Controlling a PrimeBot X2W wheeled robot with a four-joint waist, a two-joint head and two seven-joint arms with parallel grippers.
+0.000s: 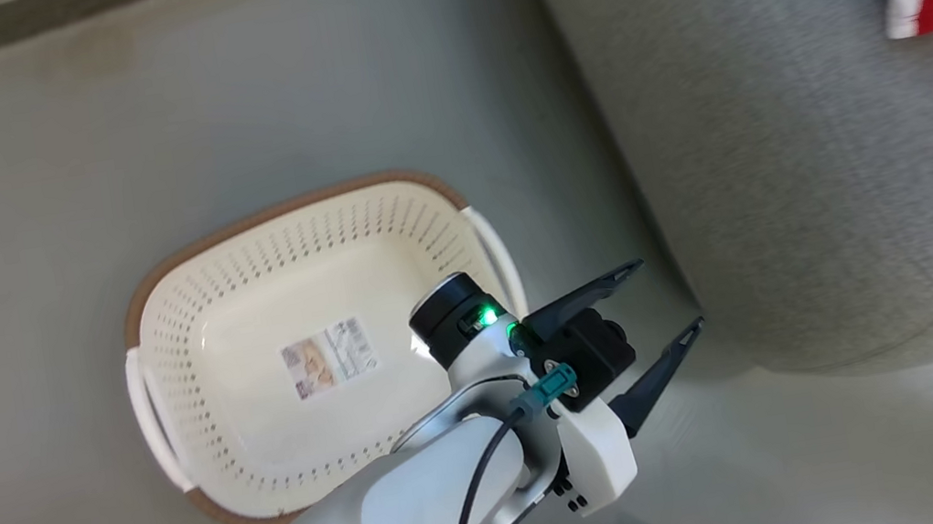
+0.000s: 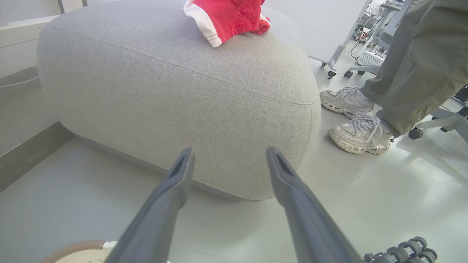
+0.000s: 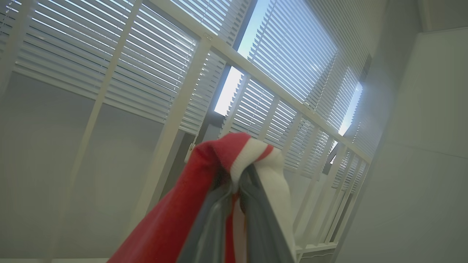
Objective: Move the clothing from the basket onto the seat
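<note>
The right gripper [image 3: 239, 178] pinches the red clothing [image 3: 182, 219] at its white trim. Its fingers aim up at the window blinds [image 3: 146, 73], and the fabric hangs lengthwise down along them. The garment's bunched lower part rests on top of the grey sofa [image 2: 175, 95], white-trimmed edge toward the sofa's front. The left gripper [image 1: 670, 294], fingers spread, points at the sofa's side. The basket [image 1: 182, 341] stands beside the sofa, its long axis pointing at it.
</note>
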